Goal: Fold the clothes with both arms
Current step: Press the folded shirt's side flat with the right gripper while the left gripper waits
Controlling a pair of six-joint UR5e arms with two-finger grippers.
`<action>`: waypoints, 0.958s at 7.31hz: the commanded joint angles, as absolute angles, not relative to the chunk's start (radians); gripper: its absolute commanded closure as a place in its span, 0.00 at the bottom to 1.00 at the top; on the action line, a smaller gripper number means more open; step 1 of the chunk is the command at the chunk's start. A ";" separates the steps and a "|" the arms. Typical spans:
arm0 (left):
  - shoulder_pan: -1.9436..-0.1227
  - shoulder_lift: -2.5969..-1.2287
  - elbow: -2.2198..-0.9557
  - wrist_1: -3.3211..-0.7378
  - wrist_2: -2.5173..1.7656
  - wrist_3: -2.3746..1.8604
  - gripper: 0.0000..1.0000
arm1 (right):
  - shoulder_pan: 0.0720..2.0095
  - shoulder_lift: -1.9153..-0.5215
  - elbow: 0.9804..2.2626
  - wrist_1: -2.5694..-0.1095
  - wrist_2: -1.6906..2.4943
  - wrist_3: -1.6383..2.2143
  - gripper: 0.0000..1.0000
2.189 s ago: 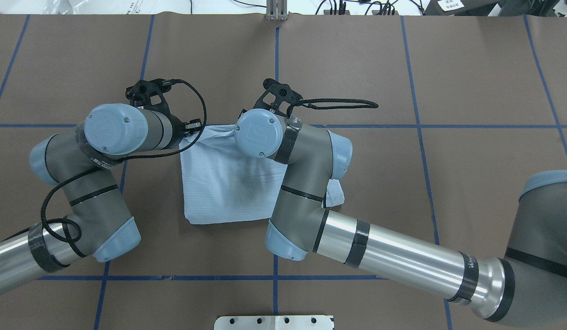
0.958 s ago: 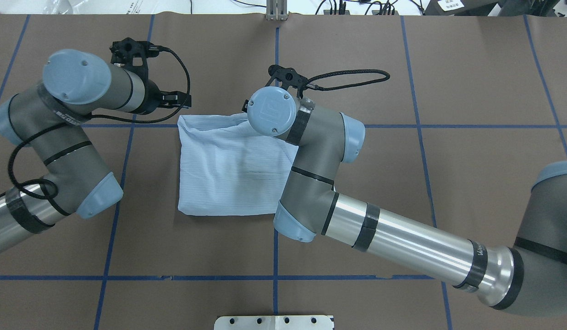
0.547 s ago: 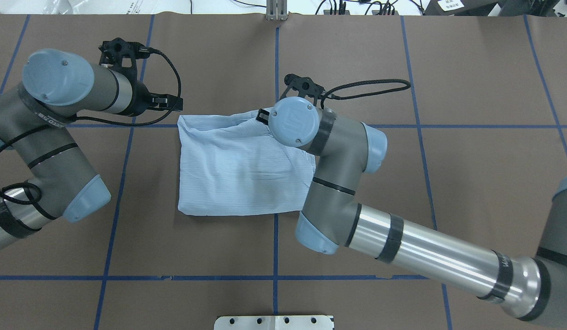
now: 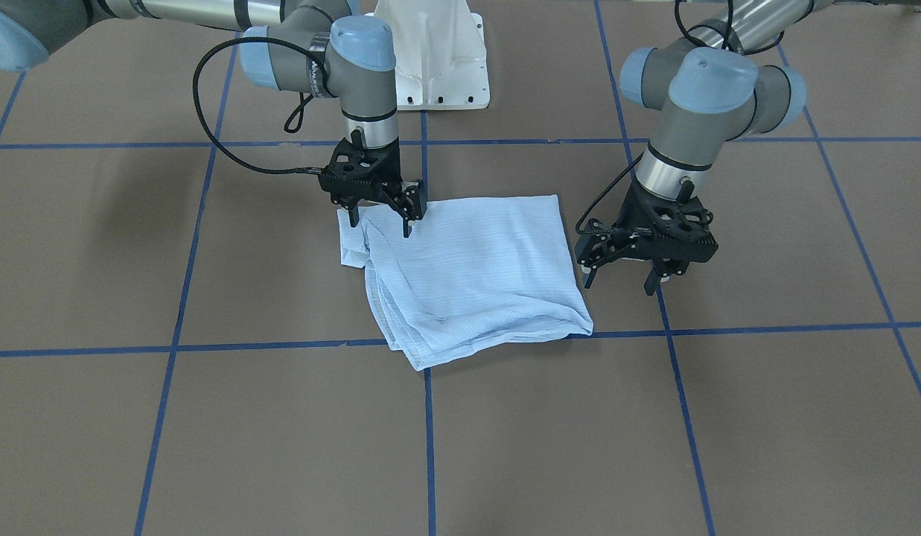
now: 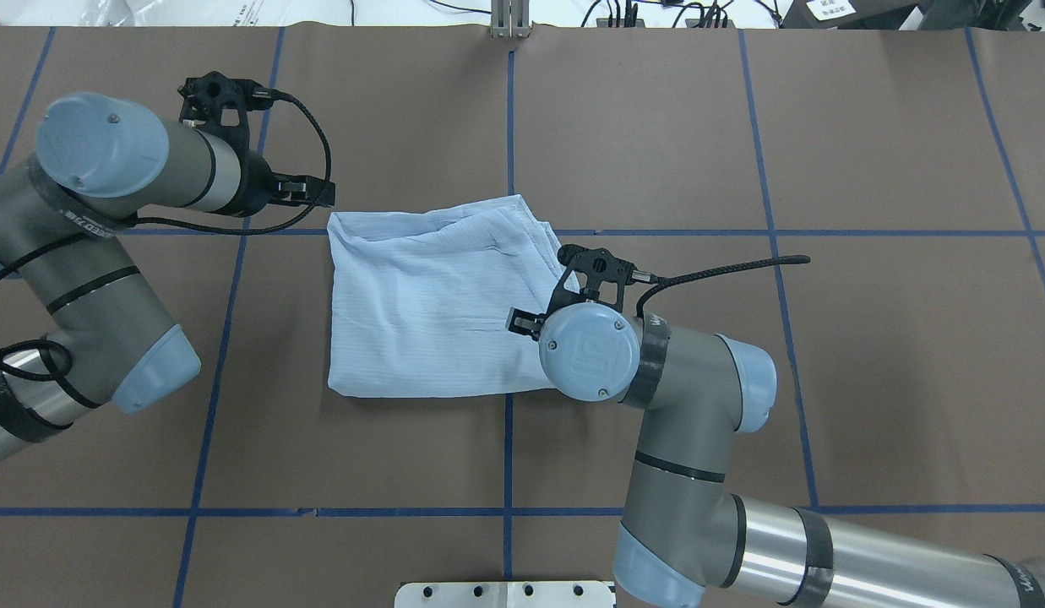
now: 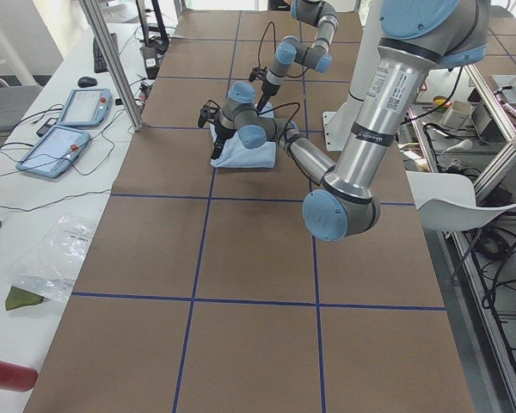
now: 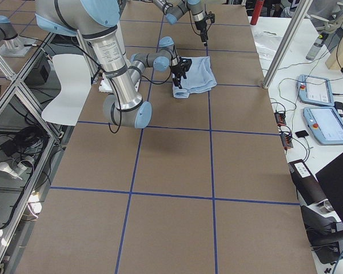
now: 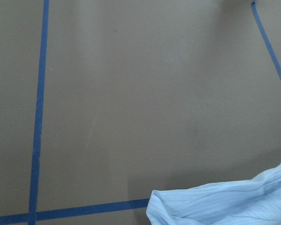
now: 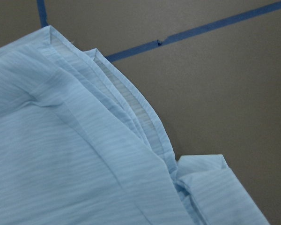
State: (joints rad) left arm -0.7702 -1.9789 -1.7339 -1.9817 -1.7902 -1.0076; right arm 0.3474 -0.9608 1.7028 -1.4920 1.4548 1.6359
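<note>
Right gripper (image 4: 380, 225) pulled back to shirt (image 5: 429, 304) corner, left gripper (image 4: 619, 286) beside; both jaws spread. Snagging loose flap (image 4: 350, 247) could undo fold.

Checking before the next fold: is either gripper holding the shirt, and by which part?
Neither. The left gripper is open beside the shirt; the right gripper is open over its edge.

a brown table (image 5: 868, 127) gridded with blue tape lines (image 5: 509, 127), a white chair (image 7: 68, 77) alongside, two tablets (image 6: 84, 107) on a white bench (image 6: 17, 202).
</note>
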 commanded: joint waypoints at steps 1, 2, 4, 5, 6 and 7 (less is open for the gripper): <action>-0.770 -1.979 -1.735 -1.982 -1.790 -1.009 0.00 | 0.307 -1.021 1.698 -1.402 1.430 1.632 0.00; -0.770 -1.979 -1.735 -1.982 -1.790 -1.015 0.00 | 0.304 -1.031 1.703 -1.394 1.424 1.628 0.00; -0.770 -1.979 -1.733 -1.982 -1.790 -1.015 0.00 | 0.301 -1.031 1.703 -1.394 1.422 1.626 0.00; -0.770 -1.979 -1.735 -1.982 -1.792 -1.017 0.00 | 0.302 -1.031 1.701 -1.396 1.420 1.626 0.00; -0.770 -1.979 -1.735 -1.982 -1.792 -1.016 0.00 | 0.319 -1.022 1.718 -1.404 1.427 1.615 0.00; -0.770 -1.979 -1.735 -1.982 -1.792 -1.015 0.00 | 0.371 -1.014 1.759 -1.452 1.480 1.564 0.00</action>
State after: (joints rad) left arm -0.7700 -1.9789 -1.7347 -1.9819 -1.7915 -1.0159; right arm 0.3253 -1.0228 1.7220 -1.4122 1.4371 1.6071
